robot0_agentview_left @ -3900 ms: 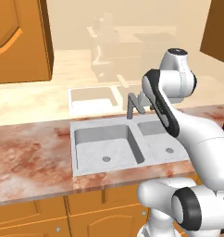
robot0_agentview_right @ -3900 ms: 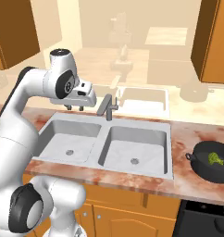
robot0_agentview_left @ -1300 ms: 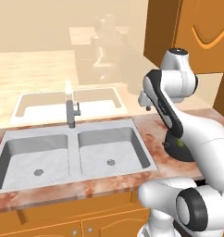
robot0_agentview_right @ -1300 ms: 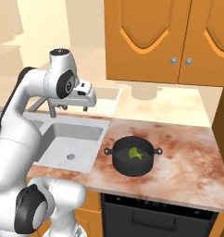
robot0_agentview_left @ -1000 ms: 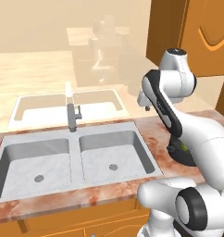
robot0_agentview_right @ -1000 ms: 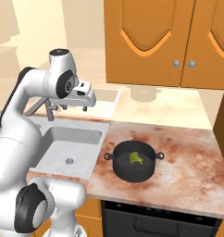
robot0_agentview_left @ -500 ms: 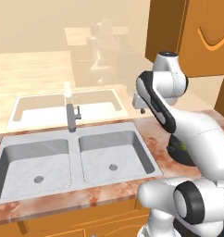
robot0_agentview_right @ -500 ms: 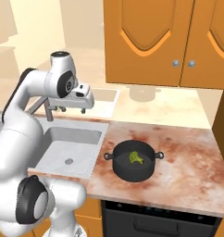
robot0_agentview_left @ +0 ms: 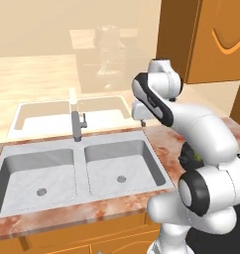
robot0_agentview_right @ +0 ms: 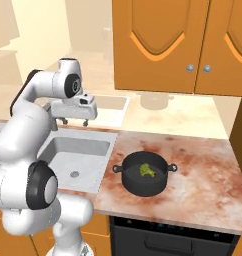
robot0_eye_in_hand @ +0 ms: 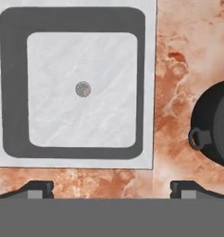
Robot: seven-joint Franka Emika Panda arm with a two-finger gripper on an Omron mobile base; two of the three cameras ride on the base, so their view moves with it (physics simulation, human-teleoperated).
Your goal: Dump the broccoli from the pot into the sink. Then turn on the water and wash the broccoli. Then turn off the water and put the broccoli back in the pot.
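Where the reddish marbled counter (robot0_agentview_right: 193,170) runs beneath the orange wall cabinets (robot0_agentview_right: 193,45), the sink (robot0_agentview_left: 77,173) is set into it as a grey metal double basin, each basin with a round drain. The upright grey faucet (robot0_agentview_left: 76,126) stands at the rear rim between the two basins, and no stream leaves it. In the right base view the nearer basin (robot0_agentview_right: 75,157) lies just left of the bare counter. The pot (robot0_agentview_right: 144,174), squat, round and black with small side handles, stands upright on the counter to the right of the sink, near its edge but apart from it. In the hand view the pot's rim and one handle (robot0_eye_in_hand: 199,139) enter from the right edge, with a strip of counter between the handle and the basin wall (robot0_eye_in_hand: 146,92). The gripper (robot0_agentview_right: 75,121) hangs above the right-hand basin, well apart from the pot; its fingers (robot0_eye_in_hand: 40,189) stand wide apart with nothing between them. The broccoli (robot0_agentview_right: 147,171), a small yellow-green floret, lies on the pot's floor.
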